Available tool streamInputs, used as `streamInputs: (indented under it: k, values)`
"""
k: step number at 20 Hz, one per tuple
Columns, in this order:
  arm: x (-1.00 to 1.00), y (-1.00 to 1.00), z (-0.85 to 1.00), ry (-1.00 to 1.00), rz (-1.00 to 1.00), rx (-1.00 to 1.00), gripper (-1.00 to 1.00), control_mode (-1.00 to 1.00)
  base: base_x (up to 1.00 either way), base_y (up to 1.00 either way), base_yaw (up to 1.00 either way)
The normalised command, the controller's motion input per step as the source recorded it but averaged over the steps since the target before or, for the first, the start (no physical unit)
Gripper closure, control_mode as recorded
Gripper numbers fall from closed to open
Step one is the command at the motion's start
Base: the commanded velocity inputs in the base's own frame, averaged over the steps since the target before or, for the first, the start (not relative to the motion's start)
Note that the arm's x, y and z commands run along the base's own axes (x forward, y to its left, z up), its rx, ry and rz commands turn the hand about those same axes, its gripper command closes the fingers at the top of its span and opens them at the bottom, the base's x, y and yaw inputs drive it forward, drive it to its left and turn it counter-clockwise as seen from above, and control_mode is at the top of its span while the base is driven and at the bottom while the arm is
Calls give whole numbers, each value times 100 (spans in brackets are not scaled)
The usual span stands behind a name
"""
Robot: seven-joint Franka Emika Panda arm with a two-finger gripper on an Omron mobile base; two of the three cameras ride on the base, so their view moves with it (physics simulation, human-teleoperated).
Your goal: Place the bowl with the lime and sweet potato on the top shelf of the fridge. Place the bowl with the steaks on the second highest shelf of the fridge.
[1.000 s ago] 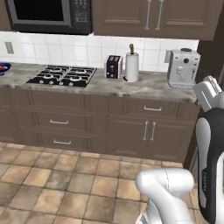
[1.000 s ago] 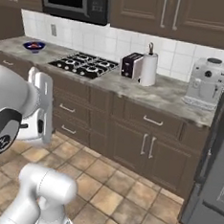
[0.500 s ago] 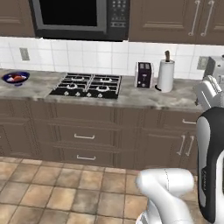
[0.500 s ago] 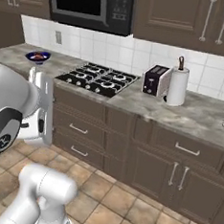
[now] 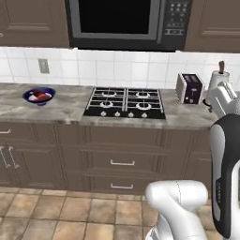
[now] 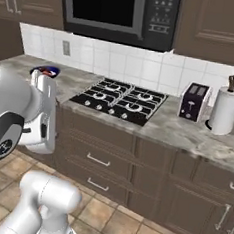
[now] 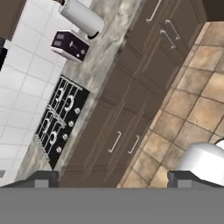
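A blue bowl (image 5: 39,96) with red-pink and pale pieces, the steaks, stands on the marble counter (image 5: 65,110) left of the stove. In the right base view the same bowl (image 6: 46,70) peeks out just behind my white arm. My gripper (image 7: 113,179) is open with nothing between its two dark fingertips (image 7: 41,178), which stand far apart. It hangs high above the tiled floor, well away from the bowl, looking along the cabinet fronts. The fridge, the lime and the sweet potato are out of view.
A black gas stove (image 5: 125,103) sits mid-counter under a microwave (image 5: 126,21). A toaster (image 5: 189,88) and a paper towel roll (image 6: 223,111) stand to its right. Brown drawers (image 5: 122,161) line the counter front, with tiled floor (image 5: 70,211) before them.
The whole scene has slid to the right, so the base has driven left along the counter. The coffee machine has left the picture and the blue bowl has come into closer view.
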Motion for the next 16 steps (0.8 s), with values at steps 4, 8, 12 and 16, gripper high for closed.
streamInputs:
  k: [4, 8, 12, 16]
  values:
    - [0, 0, 0, 0, 0, 0, -100, 100, 54, 100, -20]
    - [0, 0, 0, 0, 0, 0, -100, 100, 42, 100, -28]
    - [0, 0, 0, 0, 0, 0, -100, 100, 48, 100, -35]
    - [0, 0, 0, 0, 0, 0, -100, 100, 65, 100, -39]
